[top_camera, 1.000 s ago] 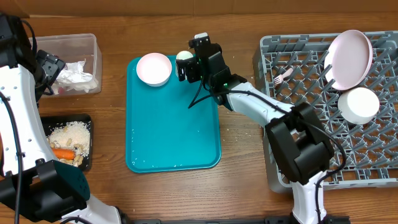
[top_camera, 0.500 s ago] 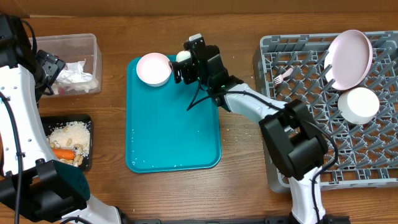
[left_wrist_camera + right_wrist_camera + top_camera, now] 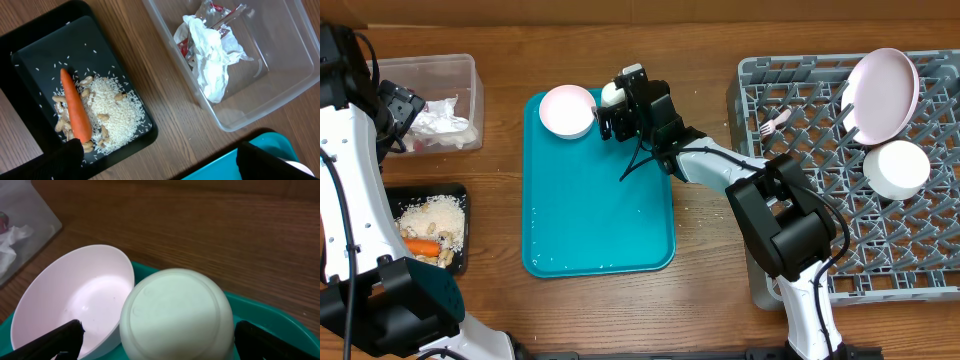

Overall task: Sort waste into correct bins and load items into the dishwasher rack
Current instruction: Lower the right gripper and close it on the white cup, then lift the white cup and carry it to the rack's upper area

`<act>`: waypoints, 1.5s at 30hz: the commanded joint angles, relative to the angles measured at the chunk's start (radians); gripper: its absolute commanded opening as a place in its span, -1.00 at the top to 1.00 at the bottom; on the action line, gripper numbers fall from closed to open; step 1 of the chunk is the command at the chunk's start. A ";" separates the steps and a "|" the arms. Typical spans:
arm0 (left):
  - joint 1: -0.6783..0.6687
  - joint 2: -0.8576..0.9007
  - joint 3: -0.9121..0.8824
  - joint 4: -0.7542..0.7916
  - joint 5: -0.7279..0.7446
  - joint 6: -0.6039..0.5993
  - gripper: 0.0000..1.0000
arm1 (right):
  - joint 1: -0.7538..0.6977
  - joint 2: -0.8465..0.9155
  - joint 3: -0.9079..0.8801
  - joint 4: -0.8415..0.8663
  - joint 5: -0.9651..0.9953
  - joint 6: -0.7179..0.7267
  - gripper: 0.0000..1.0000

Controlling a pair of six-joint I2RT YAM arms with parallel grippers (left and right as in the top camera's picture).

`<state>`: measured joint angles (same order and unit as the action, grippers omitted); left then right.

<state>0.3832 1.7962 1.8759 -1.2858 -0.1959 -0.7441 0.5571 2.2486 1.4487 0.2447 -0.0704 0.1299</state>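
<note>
A small white cup (image 3: 177,312) lies upside down on the teal tray (image 3: 600,210), next to a white bowl (image 3: 567,110) (image 3: 75,300). My right gripper (image 3: 611,106) (image 3: 164,336) is open and straddles the cup, with a gap at only one finger. On the grey dishwasher rack (image 3: 820,200) stand a pink plate (image 3: 880,95), another bowl (image 3: 897,168) and a pale fork (image 3: 775,123). The clear tub (image 3: 260,65) holds crumpled napkins (image 3: 212,60) and a red-and-white wrapper (image 3: 184,47). An orange carrot (image 3: 75,112) and pale crumbs (image 3: 112,112) fill the black tray (image 3: 30,60). My left gripper (image 3: 162,161) (image 3: 398,108) hangs open above them, holding nothing.
The teal tray lies between the bins on the left and the rack on the right. Bare wooden tabletop (image 3: 700,250) shows around it. A few crumbs dot the wood near the tray's right edge (image 3: 692,210).
My right gripper has come down, bringing the cup between its open fingers. The left arm has not moved.
</note>
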 commanded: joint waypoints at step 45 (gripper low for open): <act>-0.004 -0.003 0.005 0.001 -0.014 0.011 -1.00 | -0.061 -0.165 0.018 -0.144 0.043 0.043 0.02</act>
<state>0.3832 1.7962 1.8759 -1.2858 -0.1959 -0.7441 0.5323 2.1994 1.4586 0.1341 -0.0277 0.1505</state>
